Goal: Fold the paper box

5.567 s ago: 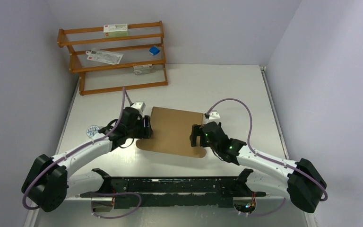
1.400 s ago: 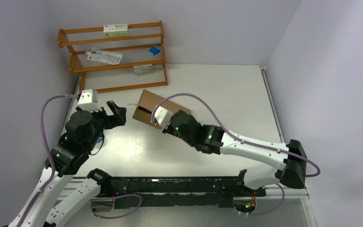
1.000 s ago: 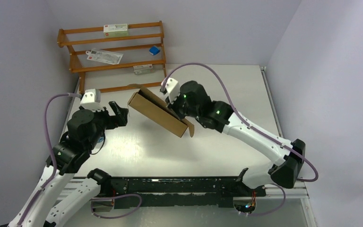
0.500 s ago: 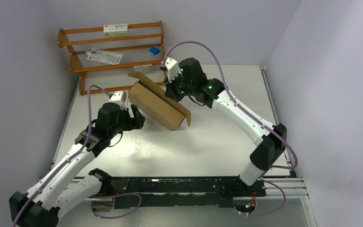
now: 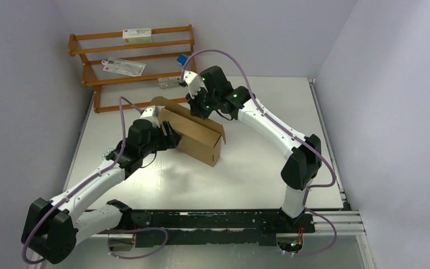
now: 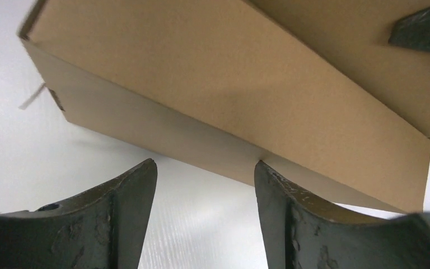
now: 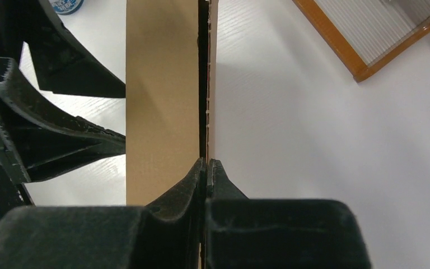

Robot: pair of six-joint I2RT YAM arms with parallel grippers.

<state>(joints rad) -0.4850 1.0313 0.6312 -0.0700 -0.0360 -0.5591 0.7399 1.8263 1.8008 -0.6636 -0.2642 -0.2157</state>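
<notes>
The paper box (image 5: 195, 136) is brown cardboard, half formed, standing as a long open shape at the table's middle left. My right gripper (image 5: 197, 107) is shut on its upper back wall. In the right wrist view the right gripper (image 7: 207, 163) pinches the thin cardboard edge, and the box (image 7: 159, 95) runs away from it. My left gripper (image 5: 168, 134) is at the box's left side, open. In the left wrist view the left gripper (image 6: 204, 164) has bare table between its fingers, and one fingertip (image 6: 264, 168) touches the box (image 6: 229, 84) at its lower edge.
A wooden rack (image 5: 134, 63) stands at the back left with white cartons and a small blue object (image 5: 183, 59) on its shelves. Its frame (image 7: 364, 39) lies close behind the box. A round blue-and-white item (image 5: 110, 152) lies under the left arm.
The right gripper has carried the box back and to the left and raised it. The left arm has reached in to the box's left side, and its jaws are closing.
</notes>
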